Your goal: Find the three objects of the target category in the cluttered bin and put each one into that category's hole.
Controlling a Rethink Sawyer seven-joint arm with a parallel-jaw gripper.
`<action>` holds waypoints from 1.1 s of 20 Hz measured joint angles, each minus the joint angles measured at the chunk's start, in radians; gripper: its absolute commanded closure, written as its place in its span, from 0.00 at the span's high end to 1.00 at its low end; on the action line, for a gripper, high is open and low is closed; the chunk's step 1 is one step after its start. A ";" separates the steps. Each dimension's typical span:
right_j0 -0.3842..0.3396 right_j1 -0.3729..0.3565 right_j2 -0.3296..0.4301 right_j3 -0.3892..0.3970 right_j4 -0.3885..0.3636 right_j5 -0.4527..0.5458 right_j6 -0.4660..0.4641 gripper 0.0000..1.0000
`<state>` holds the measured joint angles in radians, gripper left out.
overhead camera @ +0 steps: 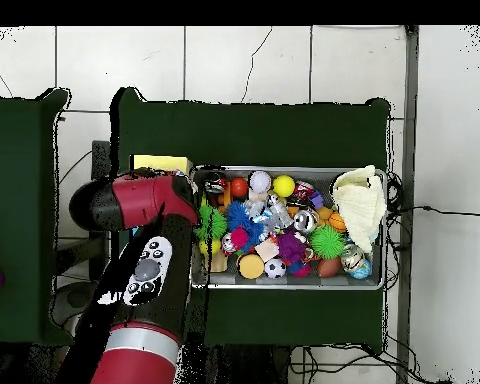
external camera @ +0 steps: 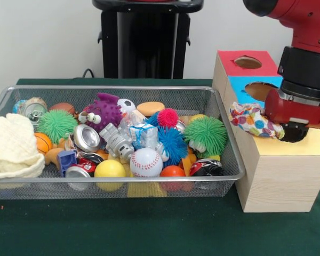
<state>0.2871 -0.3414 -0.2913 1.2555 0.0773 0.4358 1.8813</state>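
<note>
Green cloth covers the table (external camera: 149,229), on which a wire mesh bin (external camera: 117,188) is set beside a wooden box (external camera: 280,178) with coloured top panels. Round holes are seen in the red panel (external camera: 248,62) and the blue panel (external camera: 260,90); the yellow panel is partly hidden by the arm. A patterned cloth bundle (external camera: 252,119), white with coloured dots, is held at the gripper (external camera: 288,130) above the box top, just past the blue hole. Its long axis lies roughly level, the free end pointing toward the bin. The gripper's fingers are hidden by the wrist and the cloth, so their spread cannot be told. Within the bin are recorded a baseball (external camera: 145,162), a yellow ball (external camera: 110,169), a green spiky ball (external camera: 205,134), a purple spiky toy (external camera: 103,110), crushed cans (external camera: 86,137) and a cream knitted cloth (external camera: 13,146) at one end. In the overhead view the red arm (overhead camera: 144,205) covers the box
</note>
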 measured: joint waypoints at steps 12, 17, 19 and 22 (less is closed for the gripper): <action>-0.024 0.013 0.019 -0.083 -0.001 0.180 0.000 1.00; -0.036 0.028 0.027 -0.131 -0.001 0.266 0.000 1.00; -0.039 0.033 0.029 -0.143 -0.001 0.287 0.000 1.00; -0.044 0.042 0.031 -0.168 -0.001 0.329 0.000 1.00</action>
<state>0.2434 -0.2994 -0.2598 1.0870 0.0763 0.7653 1.8811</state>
